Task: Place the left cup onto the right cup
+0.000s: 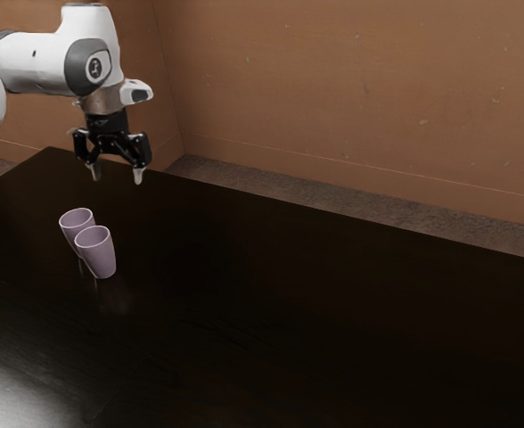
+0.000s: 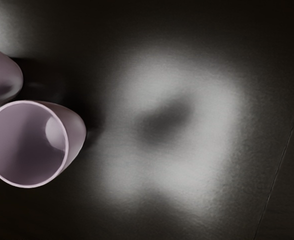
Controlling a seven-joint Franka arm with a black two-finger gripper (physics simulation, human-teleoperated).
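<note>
Claw (image 1: 116, 176) hangs wide open, empty, above the bench (image 1: 289, 312); far cup (image 1: 75, 220) and near cup (image 1: 96, 251) stand side by side.

Arm (image 1: 39, 62): white and glossy, built of rounded shells with thin dark seams between them.
Joint cap (image 1: 97, 67): grey disc with a small pale mark at its centre.
Wrist block (image 1: 137, 91): small, white, dark at its end.
Gripper (image 1: 116, 175): black body, two slim fingers (image 1: 138, 175) with pale tips.
</note>
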